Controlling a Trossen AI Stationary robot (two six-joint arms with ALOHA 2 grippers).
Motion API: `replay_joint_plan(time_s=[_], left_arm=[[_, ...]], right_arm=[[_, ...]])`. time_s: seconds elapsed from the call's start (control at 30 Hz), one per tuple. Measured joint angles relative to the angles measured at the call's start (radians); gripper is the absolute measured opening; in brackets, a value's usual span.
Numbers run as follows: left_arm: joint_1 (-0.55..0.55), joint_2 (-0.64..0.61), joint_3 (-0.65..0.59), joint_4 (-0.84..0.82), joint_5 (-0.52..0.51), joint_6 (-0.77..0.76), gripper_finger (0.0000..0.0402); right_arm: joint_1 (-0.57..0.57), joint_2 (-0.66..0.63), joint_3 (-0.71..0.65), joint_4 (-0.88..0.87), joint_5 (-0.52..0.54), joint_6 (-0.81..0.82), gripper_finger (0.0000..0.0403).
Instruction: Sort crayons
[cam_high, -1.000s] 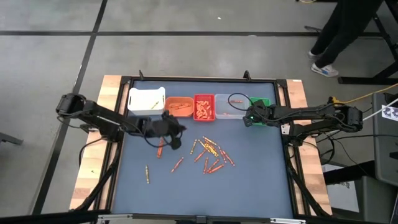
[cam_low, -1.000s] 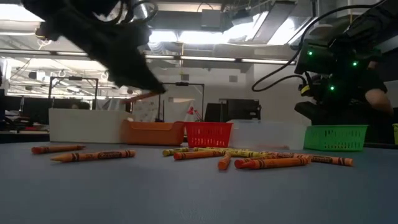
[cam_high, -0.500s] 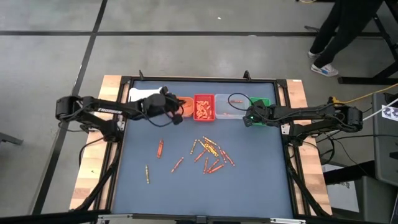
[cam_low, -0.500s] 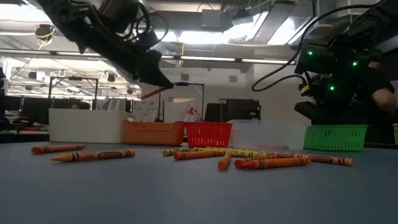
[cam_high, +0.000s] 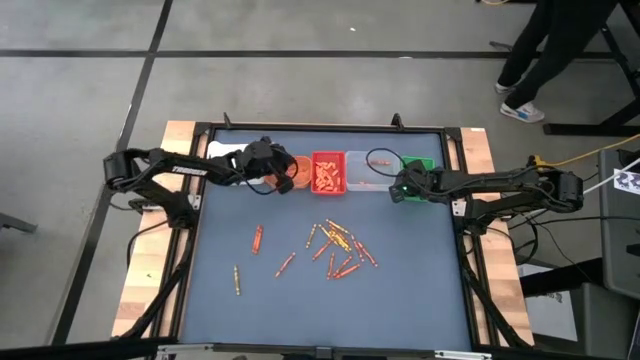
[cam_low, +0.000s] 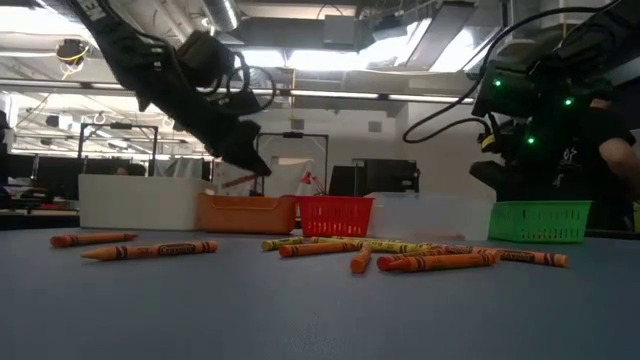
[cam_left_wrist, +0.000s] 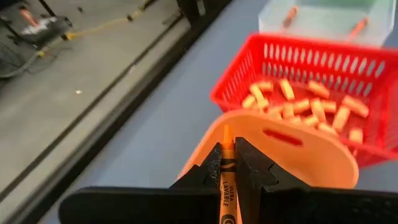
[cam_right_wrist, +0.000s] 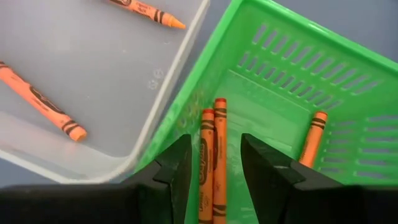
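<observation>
My left gripper (cam_high: 281, 176) hangs over the orange bin (cam_left_wrist: 292, 155), shut on one orange crayon (cam_left_wrist: 224, 163). In the low view the crayon (cam_low: 238, 182) sticks out of the gripper (cam_low: 252, 166) just above the bin (cam_low: 245, 213). My right gripper (cam_right_wrist: 214, 167) stands open over the green bin (cam_right_wrist: 292, 93), where three orange crayons (cam_right_wrist: 213, 155) lie on the floor. It shows in the high view (cam_high: 398, 190) too. Several loose crayons (cam_high: 336, 246) lie flat on the blue table (cam_high: 420, 290). My left gripper pinches the crayon's paper-wrapped body (cam_left_wrist: 225, 152) between its two fingers. The crayon lies along the fingers, and its pointed tip (cam_left_wrist: 225, 129) sticks out past them. The fingers slant down from the table's left side. The crayon is lifted clear, above the orange bin.
Five bins stand in a row at the far edge: white (cam_high: 224, 154), orange, red (cam_high: 328, 172) with many crayon pieces, clear (cam_high: 366, 171) with two crayons, green (cam_high: 421, 164). A person's legs (cam_high: 545, 60) show beyond the table's far right.
My left gripper has carried the crayon from over the middle of the table toward the far edge, swinging to the orange bin and turning a little on the way. It has stayed shut on the crayon. My right gripper has kept still.
</observation>
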Motion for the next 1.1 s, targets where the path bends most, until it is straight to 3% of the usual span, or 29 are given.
replay_joint_plan(time_s=[0.53,1.1], left_arm=[[0.001,0.126,0.0,-0.004,0.0,0.0,0.0012],[0.001,0.126,0.0,-0.001,-0.001,0.0,0.0077]], right_arm=[[0.0,0.0,0.0,0.024,0.0,0.0,0.0138],[0.0,0.0,0.0,0.024,0.0,0.0,0.0138]])
